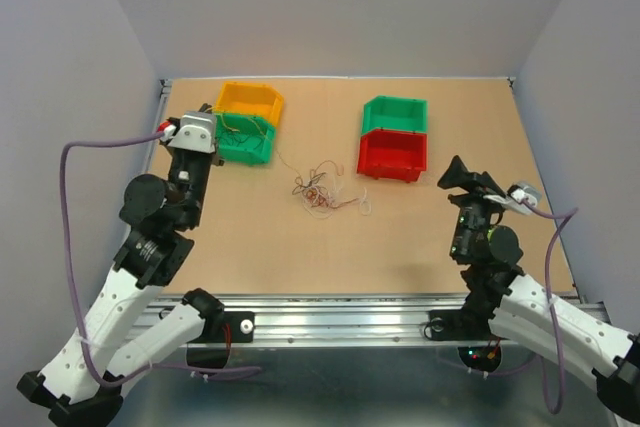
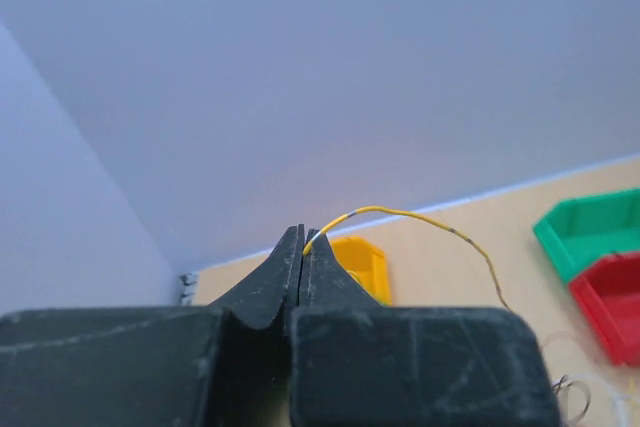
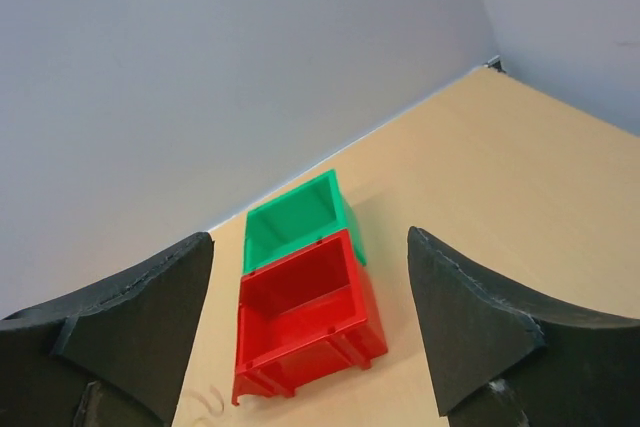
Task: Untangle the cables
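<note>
The cables [image 1: 318, 194] are a small wad of thin reddish-brown and pale wires lying mid-table. An edge of the wad shows in the left wrist view [image 2: 575, 397]. My left gripper [image 1: 207, 112] is up over the left bins, well left of the wad. In its wrist view the left gripper [image 2: 303, 235] is shut on the end of a thin yellow wire [image 2: 420, 215], which arcs away to the right and down toward the table. My right gripper [image 1: 468, 175] is open and empty, right of the wad. In its wrist view the right gripper [image 3: 310, 242] faces the red bin [image 3: 305, 317].
A yellow bin [image 1: 250, 100] and a green bin [image 1: 245, 142] stand at the back left, with thin wire in the green one. A green bin [image 1: 394, 113] and a red bin [image 1: 392, 155] stand back right of centre. A pale loose strand [image 1: 365, 202] lies beside the wad.
</note>
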`<state>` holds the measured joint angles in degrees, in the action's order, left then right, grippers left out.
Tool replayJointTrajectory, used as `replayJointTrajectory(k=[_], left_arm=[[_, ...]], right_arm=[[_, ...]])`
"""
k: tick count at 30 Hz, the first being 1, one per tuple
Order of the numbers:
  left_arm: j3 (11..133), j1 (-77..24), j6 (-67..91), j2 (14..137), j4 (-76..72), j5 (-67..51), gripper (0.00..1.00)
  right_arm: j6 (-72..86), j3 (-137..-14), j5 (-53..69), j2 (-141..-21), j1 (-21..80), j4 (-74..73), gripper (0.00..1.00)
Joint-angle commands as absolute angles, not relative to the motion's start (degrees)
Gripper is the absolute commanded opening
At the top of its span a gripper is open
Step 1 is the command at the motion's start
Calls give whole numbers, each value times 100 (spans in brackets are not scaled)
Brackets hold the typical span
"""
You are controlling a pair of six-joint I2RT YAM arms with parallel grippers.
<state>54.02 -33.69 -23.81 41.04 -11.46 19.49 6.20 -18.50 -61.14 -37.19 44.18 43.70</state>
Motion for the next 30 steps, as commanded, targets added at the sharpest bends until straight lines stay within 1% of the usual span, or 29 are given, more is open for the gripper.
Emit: replayJointTrajectory(k=[1,2,3,4,5,6,7,9,10,11,12,13,18,19,20,21,22,23,24,25,26,28,30], left_arm=[[5818,-3357,-2760,3850,-925,2200,0],[5931,-3357,-2725,3797,-714,1841,0],[6115,-3357,-2655,3814,-259,1063,0],[6117,-3357,-2585,3823,-81,655,0],[6248,-3366,-2558,3849,-10,259,0],[6310,-3358,-2514,3954,157,29,0],[6398,-3366,-2444,4042,254,-400,0],[6819,-3357,-2408,4419,377,-492,0],[7168,-3366,-2391,4682,500,-544,0],[7346,-3358,-2391,4815,553,-571,0],[7522,-3375,-2391,4930,589,-615,0],[7880,-3375,-2373,5035,658,-763,0],[8998,-3375,-2101,5807,1019,-1212,0],[9165,-3375,-2048,5914,1115,-1335,0],[9428,-3366,-1943,6080,1125,-1397,0],[9552,-3366,-1864,6160,1116,-1432,0],[9823,-3366,-1820,6239,1116,-1511,0],[9983,-3375,-1750,6319,1125,-1520,0],[10132,-3375,-1645,6476,1134,-1590,0],[10282,-3375,-1565,6556,1134,-1669,0],[10640,-3375,-1495,6696,1125,-1722,0],[11185,-3384,-1311,6854,1116,-1897,0],[11608,-3375,-1213,6942,1099,-1925,0]], right_arm=[[580,-1573,-5814,-3087,4386,4097,84],[589,-1608,-5314,-2894,4377,3704,84],[615,-1652,-4369,-2848,4386,3396,85],[615,-1739,-4359,-2856,4386,3393,86],[615,-1810,-3411,-2900,4386,3210,86],[589,-1941,-2923,-3127,4394,3191,87],[476,-2021,-1961,-3286,4386,3199,88],[309,-2301,-1024,-3959,4386,3199,91],[73,-2390,-106,-4268,4386,3278,93],[53,-2495,356,-4550,4386,3348,96],[-173,-2670,734,-5136,4386,3453,98],[-254,-2759,1252,-5420,4386,3793,99],[-18,-3391,2336,-7116,4395,5175,99],[243,-3715,2573,-7702,4395,5386,99],[324,-3944,2984,-7969,4395,5675,99],[421,-4138,3136,-8233,4421,5791,99],[535,-4514,3216,-8792,4456,6027,99],[571,-4518,3208,-8798,4482,6125,99],[580,-4866,3165,-9346,4526,6187,98],[606,-5061,3103,-9613,4570,6257,98],[659,-5376,2885,-10129,4588,6362,98],[711,-5650,2525,-10580,4605,6564,95],[738,-5879,2417,-11002,4605,6609,94]])
